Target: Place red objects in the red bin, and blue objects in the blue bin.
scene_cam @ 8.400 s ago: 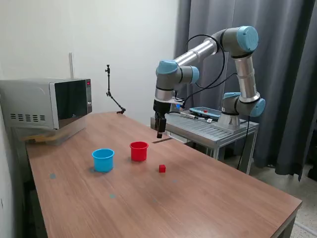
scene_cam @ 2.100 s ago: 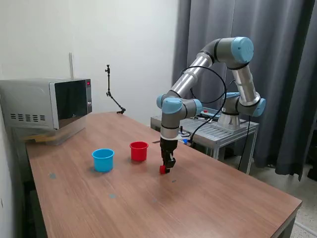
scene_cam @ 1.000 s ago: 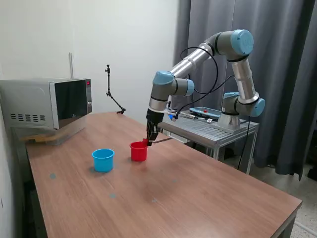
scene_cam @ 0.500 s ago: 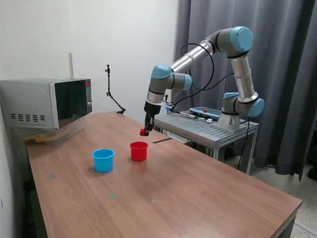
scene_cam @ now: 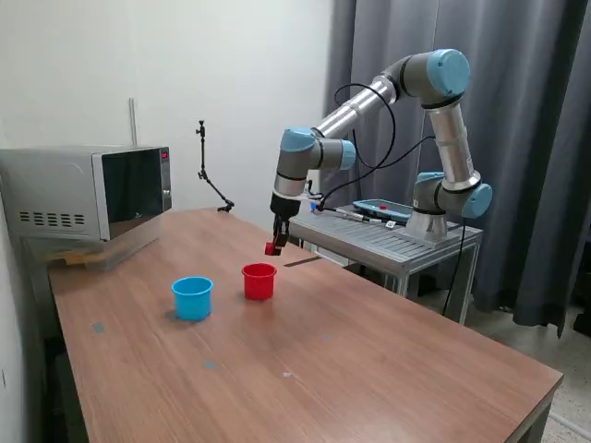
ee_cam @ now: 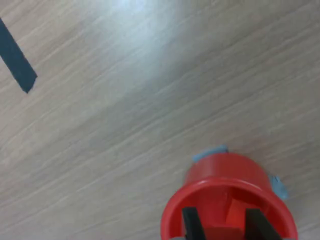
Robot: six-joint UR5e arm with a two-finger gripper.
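Observation:
My gripper [scene_cam: 273, 245] is shut on a tiny red cube [scene_cam: 272, 248] and holds it in the air just above the red cup [scene_cam: 259, 281]. In the wrist view the two black fingers [ee_cam: 189, 224] straddle the red cube [ee_cam: 220, 233], with the open mouth of the red cup [ee_cam: 200, 200] right below. The lighter red block shape [ee_cam: 234, 211] there is the held cube. The light blue cup [scene_cam: 192, 297] stands on the table to the exterior view's left of the red cup. No dark blue cubes are in view.
A microwave [scene_cam: 88, 192] stands at the table's far left corner in the exterior view. A thin black stand [scene_cam: 209, 175] rises at the back edge. A metal cart [scene_cam: 397, 242] carries the arm's base. A black tape strip [ee_cam: 17, 62] lies on the table.
The gripper closed on the red cube on the table, lifted it and carried it towards the exterior view's left to above the red cup. In the last half second it shifted slightly.

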